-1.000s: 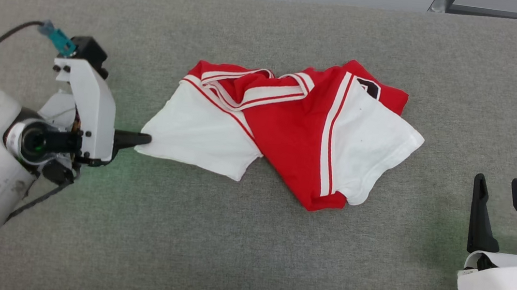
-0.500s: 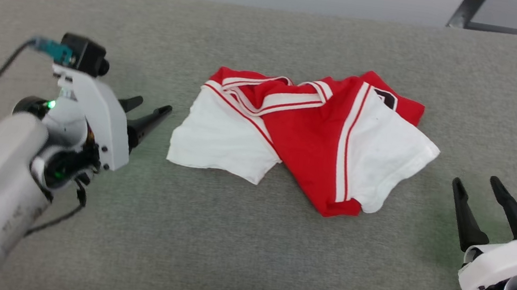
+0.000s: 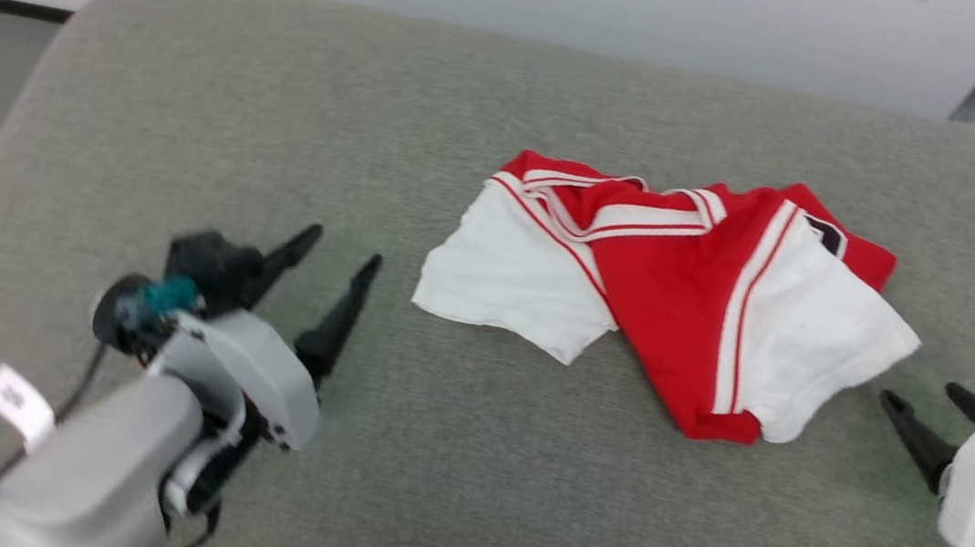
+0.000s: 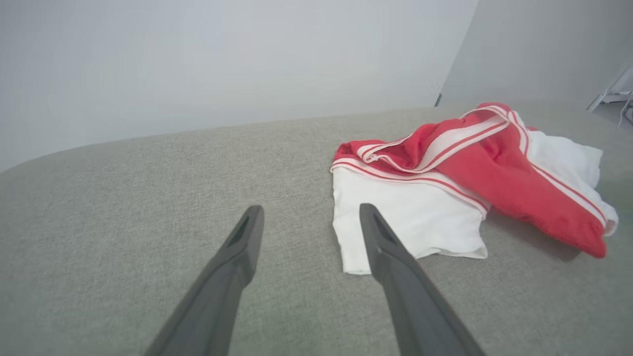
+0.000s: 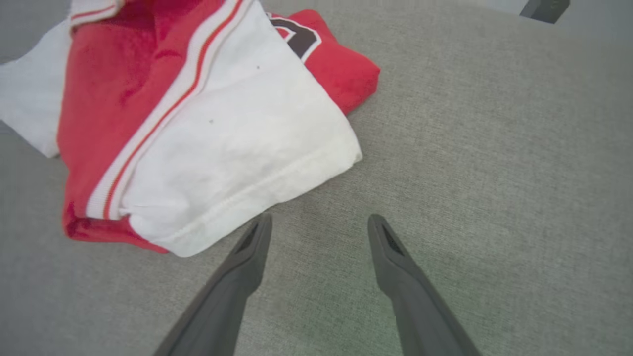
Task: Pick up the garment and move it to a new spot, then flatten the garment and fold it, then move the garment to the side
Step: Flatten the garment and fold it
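Left tool point(image 3: 345, 245) spread open and empty, just beside one white sleeve of the garment point(image 3: 680, 277). Right tool point(image 3: 919, 392) likewise splayed, empty, near the other white sleeve. Garment crumpled on the grey surface point(image 3: 463, 491), between both.

Head camera looks forward and down from above onto the grey padded surface point(image 3: 463, 491); left wrist camera sits low and close, looking along that surface toward a pale wall point(image 4: 198, 59); right wrist camera looks steeply down, close; all three share the garment point(image 3: 679, 282).
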